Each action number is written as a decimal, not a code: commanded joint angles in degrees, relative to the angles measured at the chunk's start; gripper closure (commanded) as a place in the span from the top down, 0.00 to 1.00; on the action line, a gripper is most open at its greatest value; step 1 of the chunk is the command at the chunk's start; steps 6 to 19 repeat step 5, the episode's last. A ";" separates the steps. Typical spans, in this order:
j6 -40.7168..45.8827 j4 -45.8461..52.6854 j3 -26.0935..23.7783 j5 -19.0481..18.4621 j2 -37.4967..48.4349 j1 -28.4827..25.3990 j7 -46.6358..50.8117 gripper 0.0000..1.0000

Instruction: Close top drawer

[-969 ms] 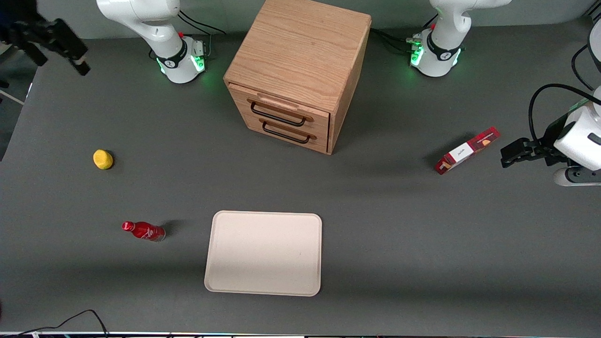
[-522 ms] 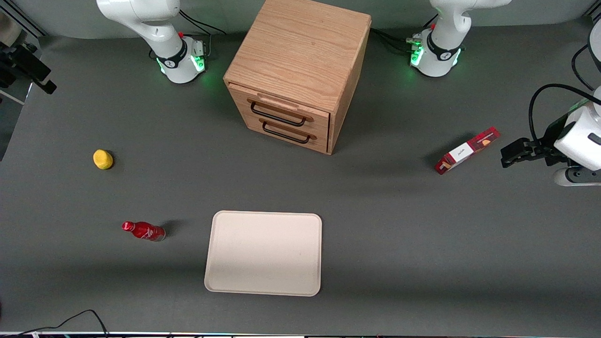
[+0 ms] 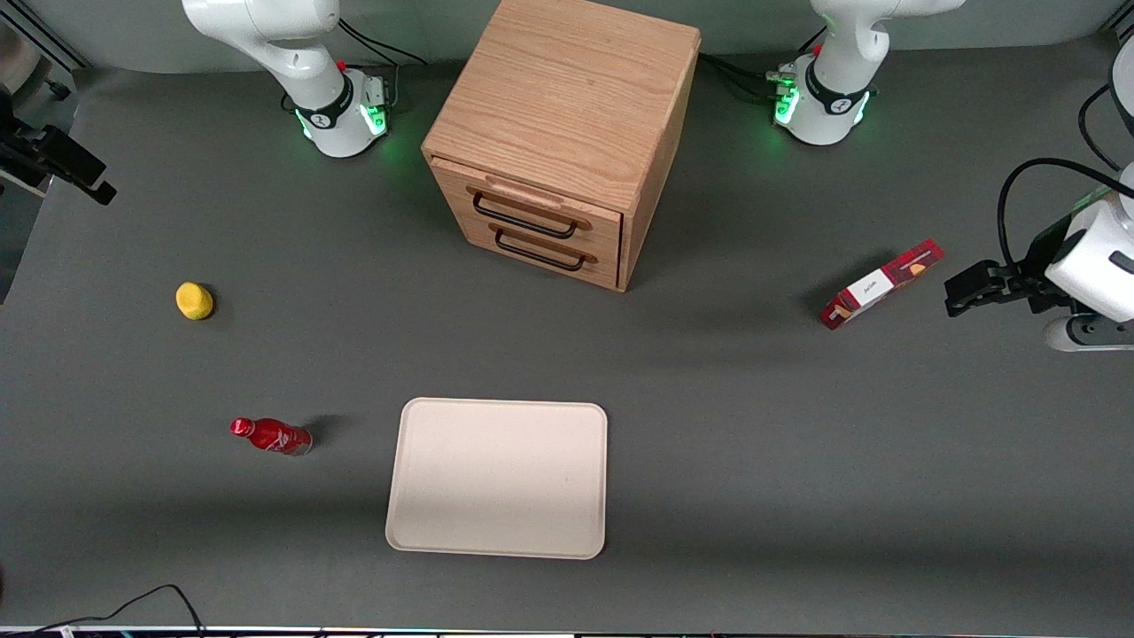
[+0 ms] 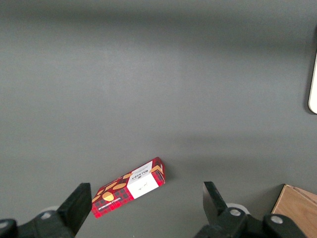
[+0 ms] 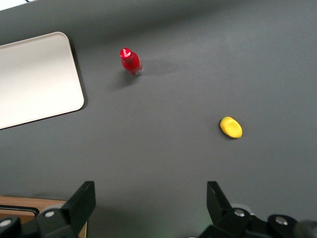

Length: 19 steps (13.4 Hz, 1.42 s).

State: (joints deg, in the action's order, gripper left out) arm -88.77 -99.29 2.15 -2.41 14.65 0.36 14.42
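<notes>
The top drawer [image 3: 524, 209] looks all but home: its flat oak front sits nearly flush in the cabinet [image 3: 567, 97], with only a thin lip of the drawer box showing above the panel, so I judge the closing done or a last nudge short. It is the upper of two matching fronts, each with a thin black wire bar handle, the second drawer front [image 3: 542, 250] directly below it. The cabinet is a plain cube of light oak with strong grain on its top.

My gripper [image 5: 151, 201] is well apart from the drawer, raised high over the working arm's end of the table, its two black fingers spread wide and holding nothing. If a final push is needed, I would have to come all the way in to the front panel.

Below my gripper the table [image 3: 797, 461] is a matte dark grey sheet. Nearest under me lies a small yellow lemon-like lump [image 5: 231, 127], rounded and dull. Farther out stands a little red bottle [image 5: 131, 61], glossy, with a red cap. Farther still is a pale cream tray [image 5: 34, 79], a flat rectangle with rounded corners and a low rim. A red carton [image 3: 881, 283] lies flat toward the parked arm's end
</notes>
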 commanded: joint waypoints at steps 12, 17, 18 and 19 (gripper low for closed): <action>-3.07 0.58 0.31 4.25 -4.71 -2.21 -3.78 1.00; -3.07 0.58 0.31 4.25 -4.71 -2.21 -3.78 1.00; -3.07 0.58 0.31 4.25 -4.71 -2.21 -3.78 1.00; -3.07 0.58 0.31 4.25 -4.71 -2.21 -3.78 1.00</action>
